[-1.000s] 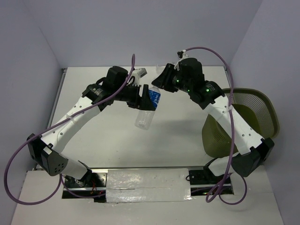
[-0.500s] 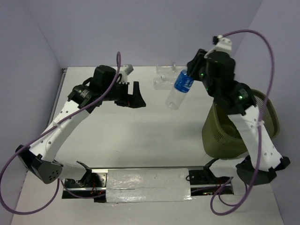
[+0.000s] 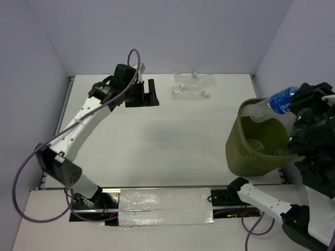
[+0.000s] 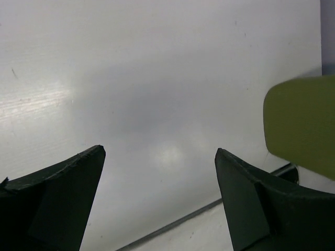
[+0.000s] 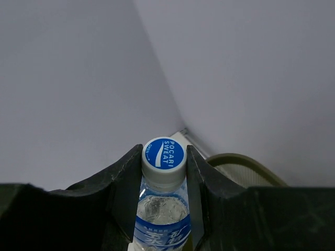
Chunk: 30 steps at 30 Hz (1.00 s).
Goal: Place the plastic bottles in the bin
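The blue-label bottle is held tilted over the far rim of the olive-green mesh bin, base toward the bin's opening. My right gripper is shut on its neck. In the right wrist view the fingers clamp just below the blue-and-white cap, and the bin's rim shows behind. Three clear unlabelled bottles lie at the back of the table. My left gripper is open and empty at the back left, well apart from them. Its wrist view shows only bare table between the fingers.
The bin stands at the table's right edge and also shows as an olive blur in the left wrist view. Something pale glints inside the bin; I cannot tell what it is. Grey walls close the back and both sides.
The left gripper let go of the blue-label bottle and drew back to the back left. The right gripper took the bottle and swung it right, over the bin.
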Motion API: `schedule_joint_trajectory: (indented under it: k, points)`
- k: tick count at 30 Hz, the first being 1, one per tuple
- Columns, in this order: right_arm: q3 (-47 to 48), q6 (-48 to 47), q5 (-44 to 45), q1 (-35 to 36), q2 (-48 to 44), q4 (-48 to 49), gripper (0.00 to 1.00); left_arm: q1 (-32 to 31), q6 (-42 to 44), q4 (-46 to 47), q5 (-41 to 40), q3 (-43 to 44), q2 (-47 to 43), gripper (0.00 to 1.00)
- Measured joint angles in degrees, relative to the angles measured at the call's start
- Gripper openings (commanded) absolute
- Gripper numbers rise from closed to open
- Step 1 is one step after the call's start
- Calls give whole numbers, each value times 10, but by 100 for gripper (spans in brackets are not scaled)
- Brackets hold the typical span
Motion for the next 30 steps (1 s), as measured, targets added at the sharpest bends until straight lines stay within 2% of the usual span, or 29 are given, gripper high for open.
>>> schedule_joint_trajectory:
  k: [4, 6, 7, 8, 9, 10, 11, 13, 20, 25, 27, 30]
  points:
    - [-89, -21, 67, 0, -59, 22, 21, 0, -14, -27, -5, 90, 106, 98]
    - [-125, -12, 86, 0, -72, 13, 27, 0, -30, -35, -4, 122, 150, 98]
    - [-140, -3, 92, 0, -76, 3, 33, 0, -40, -39, -3, 136, 171, 98]
    - [-154, 9, 98, 0, -77, -11, 56, 0, -48, -42, -3, 146, 188, 98]
    - [-164, 23, 101, 0, -77, -26, 69, 0, -60, -44, -1, 155, 203, 98]
    - [-174, 37, 102, 0, -76, -43, 88, 0, -74, -45, 2, 163, 218, 97]
    - [-180, 49, 102, 0, -73, -59, 93, 0, -81, -46, 4, 169, 228, 97]
    - [-183, 67, 100, 0, -63, -95, 97, 0, -104, -44, 11, 185, 251, 96]
    - [-180, 79, 80, 0, -37, -111, 99, 0, -82, -21, 11, 250, 324, 98]
    - [-161, 87, 46, 0, -32, -110, 99, 1, -63, -14, 2, 354, 412, 97]
    - [-157, 95, 33, 0, -30, -110, 100, 4, -92, 5, 14, 373, 437, 97]
    - [-157, 106, 17, 0, -23, -112, 100, 12, -182, 52, 47, 352, 450, 97]
